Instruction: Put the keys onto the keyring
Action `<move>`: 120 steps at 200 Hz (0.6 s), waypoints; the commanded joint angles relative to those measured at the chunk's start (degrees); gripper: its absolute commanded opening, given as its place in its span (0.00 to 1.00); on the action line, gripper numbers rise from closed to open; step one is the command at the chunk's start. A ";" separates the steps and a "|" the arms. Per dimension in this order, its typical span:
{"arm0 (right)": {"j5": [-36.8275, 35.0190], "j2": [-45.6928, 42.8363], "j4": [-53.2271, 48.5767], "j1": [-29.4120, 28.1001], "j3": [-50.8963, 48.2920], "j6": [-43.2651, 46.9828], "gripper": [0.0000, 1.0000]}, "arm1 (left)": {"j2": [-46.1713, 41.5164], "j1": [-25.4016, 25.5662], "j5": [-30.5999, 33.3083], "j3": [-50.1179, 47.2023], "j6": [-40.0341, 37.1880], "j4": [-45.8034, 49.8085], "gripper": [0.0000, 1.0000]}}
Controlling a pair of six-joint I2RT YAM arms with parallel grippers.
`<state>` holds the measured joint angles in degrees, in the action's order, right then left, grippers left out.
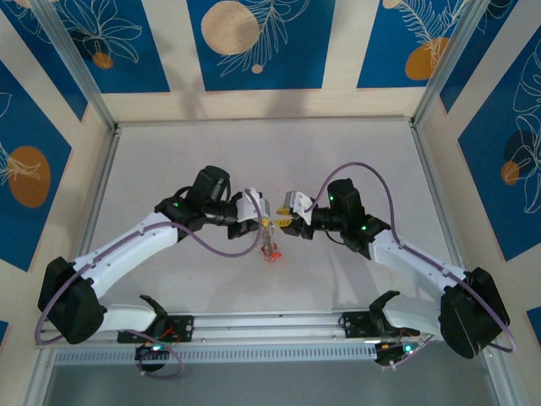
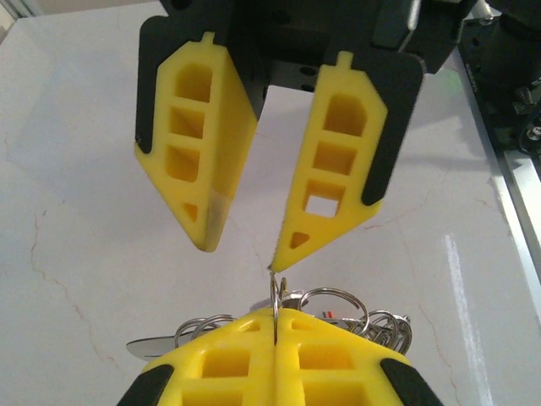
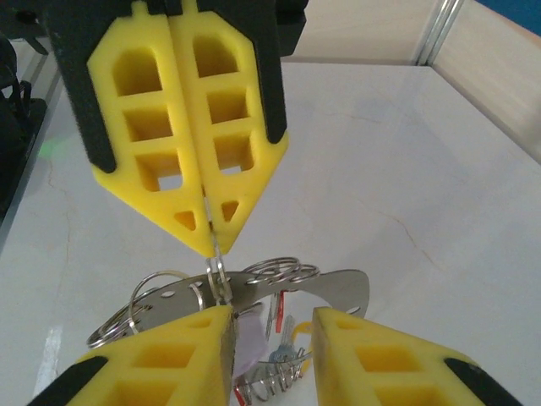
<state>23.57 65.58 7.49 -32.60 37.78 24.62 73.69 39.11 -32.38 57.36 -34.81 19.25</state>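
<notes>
1. In the top view both arms are reaching in over the middle of the table (image 1: 169, 152). The left gripper (image 1: 256, 211) and right gripper (image 1: 288, 208) are facing each other tip to tip, just beside one another.
2. Left gripper: its yellow fingers are pressing flat together and pinching a thin wire loop (image 3: 216, 269) at their very tips. In the left wrist view the loop is showing edge-on, only a sliver at lower centre.
3. Right gripper: its jaws are standing spread, with a clear gap between them. One fingertip (image 2: 286, 254) is sitting just beside the top of the loop; whether it is touching, I cannot tell.
4. The keyring (image 3: 336, 288), a flat grey metal band, is running across the lower centre of the right wrist view, behind the loop. The right gripper's fingers are hiding its lower part. Whether the pinched loop is joined to the band, I cannot tell.
5. The keys (image 3: 251, 342) are hanging in the gap between the spread fingers at bottom centre. A red sliver and a pale purple patch are showing; the foam and the frame edge are cutting off the rest, so the count cannot be read.
6. Several small wire rings (image 3: 283, 271) are overlapping around the band. Which key is sitting on which ring is hard to make out.
7. From above, the bundle is reading as a small reddish blur just below the two grippers, too small for detail.
8. The wall panels (image 1: 254, 42) are showing a blue leaf print with orange discs, cropped by the upper frame edge.
</notes>
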 commanded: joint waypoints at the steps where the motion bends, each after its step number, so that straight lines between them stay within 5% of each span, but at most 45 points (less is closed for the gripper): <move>1: 2.63 0.92 1.93 0.06 0.31 2.32 0.30 | -0.27 -0.39 -4.62 0.02 0.53 -2.43 0.00; 120: 4.03 0.13 -1.89 -0.82 -0.52 6.62 0.28 | 0.47 -0.62 -4.51 0.20 0.44 -2.60 0.00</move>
<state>26.37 66.89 7.25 -32.69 37.78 28.60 73.73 39.00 -34.30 57.25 -34.76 19.25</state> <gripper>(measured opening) 0.284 0.042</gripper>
